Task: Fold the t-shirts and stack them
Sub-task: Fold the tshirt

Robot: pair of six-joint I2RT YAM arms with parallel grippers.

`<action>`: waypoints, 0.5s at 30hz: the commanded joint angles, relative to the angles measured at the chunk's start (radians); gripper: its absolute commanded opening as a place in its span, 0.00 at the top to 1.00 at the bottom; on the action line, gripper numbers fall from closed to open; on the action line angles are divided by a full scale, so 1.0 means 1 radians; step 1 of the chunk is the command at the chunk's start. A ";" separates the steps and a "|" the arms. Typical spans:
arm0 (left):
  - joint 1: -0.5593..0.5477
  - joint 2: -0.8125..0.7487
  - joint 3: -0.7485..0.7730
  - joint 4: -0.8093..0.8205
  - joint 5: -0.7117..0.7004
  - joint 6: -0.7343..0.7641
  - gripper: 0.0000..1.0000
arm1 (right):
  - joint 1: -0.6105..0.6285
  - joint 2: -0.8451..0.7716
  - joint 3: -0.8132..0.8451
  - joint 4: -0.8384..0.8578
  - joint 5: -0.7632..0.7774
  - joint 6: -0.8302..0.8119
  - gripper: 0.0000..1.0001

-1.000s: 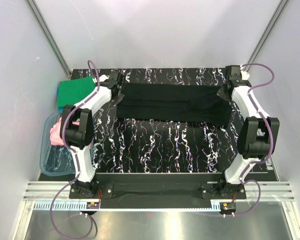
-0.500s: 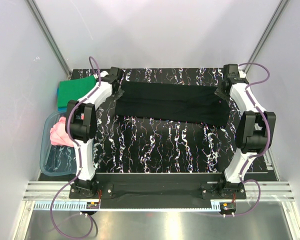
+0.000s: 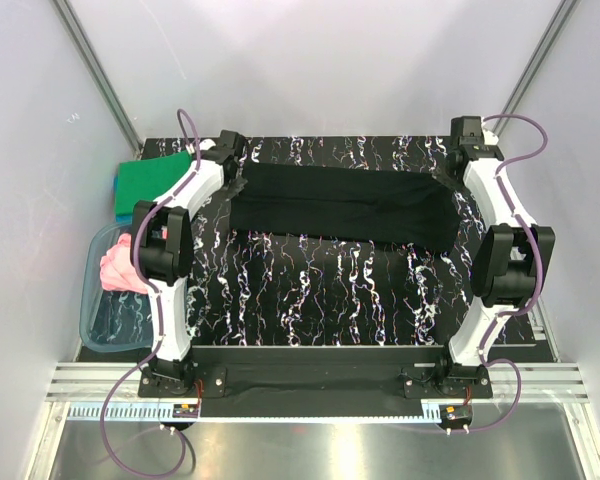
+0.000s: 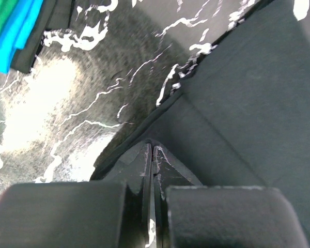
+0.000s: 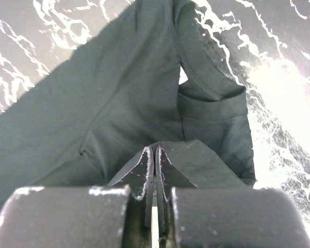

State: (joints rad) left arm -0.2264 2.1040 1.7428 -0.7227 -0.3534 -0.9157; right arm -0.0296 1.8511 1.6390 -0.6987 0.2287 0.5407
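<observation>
Left gripper (image 4: 152, 147), fingers pressed together, pinched the left edge of the black shirt (image 3: 340, 205); right gripper (image 5: 154, 150), likewise closed, pinched its right edge. Between them the shirt lay spread across the far part of the table (image 3: 310, 290).

The black cloth t-shirt (image 3: 340, 208) lies on the marbled surface (image 3: 320, 290)
Left of it: green cloth t-shirt (image 3: 145, 182); nearer-left: pink cloth t-shirt (image 3: 118, 268) in clear plastic tub (image 3: 110, 335).

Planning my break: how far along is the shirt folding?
Done: a green t-shirt lies folded on a blue t-shirt, far left. In hand: left gripper and right gripper pinch the black t-shirt, a long strip. To do: the pink t-shirt, crumpled in the tub.
</observation>
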 commanded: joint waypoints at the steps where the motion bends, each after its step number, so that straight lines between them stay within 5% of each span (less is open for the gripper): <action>1: 0.010 -0.019 0.070 -0.001 -0.053 0.018 1.00 | 0.005 -0.013 0.073 -0.012 0.043 0.007 1.00; 15: 0.018 0.080 0.149 0.017 -0.044 0.041 1.00 | 0.005 0.128 0.144 0.002 0.005 -0.018 1.00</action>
State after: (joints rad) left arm -0.2176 2.1635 1.8530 -0.7238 -0.3679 -0.8886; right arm -0.0296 1.9537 1.7473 -0.7029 0.2417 0.5381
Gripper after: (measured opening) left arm 0.012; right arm 0.012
